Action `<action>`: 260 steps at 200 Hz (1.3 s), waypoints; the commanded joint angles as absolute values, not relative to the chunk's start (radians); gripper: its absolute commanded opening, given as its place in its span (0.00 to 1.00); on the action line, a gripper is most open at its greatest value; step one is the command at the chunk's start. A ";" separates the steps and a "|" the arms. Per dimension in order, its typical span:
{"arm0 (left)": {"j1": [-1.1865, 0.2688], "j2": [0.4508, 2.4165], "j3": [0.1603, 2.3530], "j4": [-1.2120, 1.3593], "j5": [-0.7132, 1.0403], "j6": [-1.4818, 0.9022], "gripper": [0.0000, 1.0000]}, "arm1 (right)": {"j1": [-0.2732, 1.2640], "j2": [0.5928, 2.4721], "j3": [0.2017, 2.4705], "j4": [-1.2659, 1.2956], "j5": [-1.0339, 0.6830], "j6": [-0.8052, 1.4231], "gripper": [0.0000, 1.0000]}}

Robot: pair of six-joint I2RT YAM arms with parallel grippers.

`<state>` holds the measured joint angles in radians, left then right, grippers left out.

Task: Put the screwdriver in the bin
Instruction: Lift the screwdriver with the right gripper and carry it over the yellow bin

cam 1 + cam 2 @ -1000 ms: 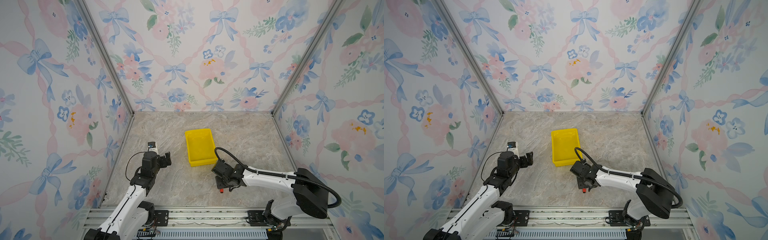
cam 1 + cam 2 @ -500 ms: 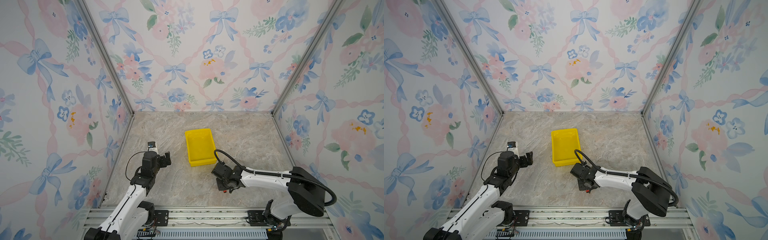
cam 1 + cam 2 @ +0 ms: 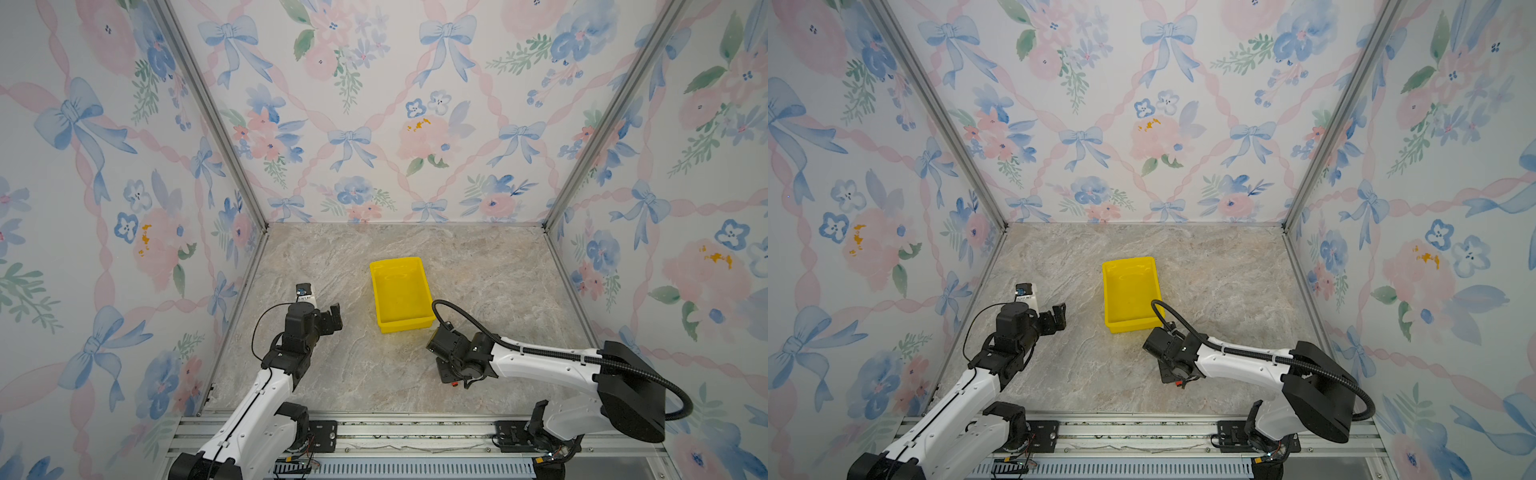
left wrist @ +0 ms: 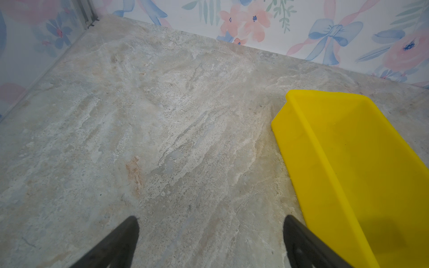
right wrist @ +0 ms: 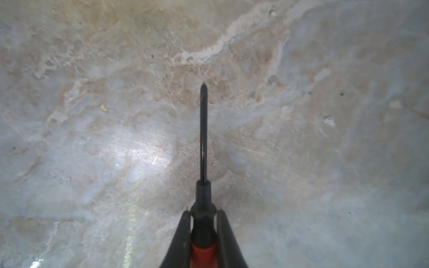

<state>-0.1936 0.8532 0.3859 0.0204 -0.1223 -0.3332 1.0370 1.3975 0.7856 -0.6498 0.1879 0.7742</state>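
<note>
The screwdriver (image 5: 203,134) has a thin black shaft, a black collar and an orange-red handle. In the right wrist view it lies low over the marble table, pointing away from the camera. My right gripper (image 5: 203,213) is shut on its collar and handle. In both top views this gripper (image 3: 451,376) points down at the table just in front of the bin, and a small red tip of the screwdriver (image 3: 1179,382) shows under it. The yellow bin (image 3: 401,293) stands empty at mid-table. My left gripper (image 4: 210,222) hangs open and empty to the left of the bin (image 4: 362,167).
Floral walls enclose the marble table (image 3: 478,257) on three sides, with metal corner posts at the back. An aluminium rail (image 3: 415,432) carrying both arm bases runs along the front edge. The right arm's black cable (image 3: 465,316) loops up close to the bin's near right corner.
The right gripper's jaws have closed onto the screwdriver, and its wrist has shifted slightly over the table. The left arm and the bin have not moved.
</note>
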 commanded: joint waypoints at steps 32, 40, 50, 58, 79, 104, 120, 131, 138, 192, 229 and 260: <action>-0.183 0.862 0.397 0.047 -0.111 -0.311 0.98 | 1.041 1.245 0.909 -0.819 0.305 0.727 0.09; -0.180 0.862 0.397 0.046 -0.111 -0.311 0.97 | 1.027 1.240 0.938 -0.844 0.315 0.710 0.09; -0.179 0.862 0.397 0.046 -0.110 -0.311 0.97 | 0.996 1.238 0.974 -0.857 0.307 0.682 0.08; -0.178 0.861 0.398 0.047 -0.110 -0.312 0.97 | 0.966 1.242 1.005 -0.856 0.294 0.653 0.08; -0.176 0.861 0.396 0.051 -0.105 -0.313 0.97 | 0.878 1.286 1.104 -0.843 0.253 0.577 0.08; -0.175 0.854 0.394 0.049 -0.104 -0.313 0.98 | 0.801 1.401 1.282 -0.843 0.217 0.510 0.08; -0.177 0.845 0.394 0.049 -0.108 -0.311 0.98 | 0.782 1.477 1.384 -0.845 0.204 0.484 0.08; -0.177 0.838 0.392 0.048 -0.112 -0.312 0.98 | 0.775 1.520 1.436 -0.834 0.198 0.478 0.08; -0.177 0.833 0.392 0.048 -0.112 -0.312 0.98 | 0.770 1.545 1.456 -0.822 0.190 0.479 0.08; -0.181 0.801 0.376 0.125 0.067 -0.304 0.98 | 0.762 1.735 1.579 -0.734 0.145 0.500 0.07; -0.201 0.812 0.362 0.216 0.266 -0.328 0.98 | 0.758 1.856 1.640 -0.715 0.141 0.502 0.07; -0.221 0.820 0.368 0.216 0.334 -0.323 0.98 | 0.751 1.922 1.658 -0.693 0.132 0.505 0.07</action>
<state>-0.2070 0.8135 0.3767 0.1780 0.2207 -0.3229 0.7654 1.8858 1.6150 -0.7132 0.1429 0.5114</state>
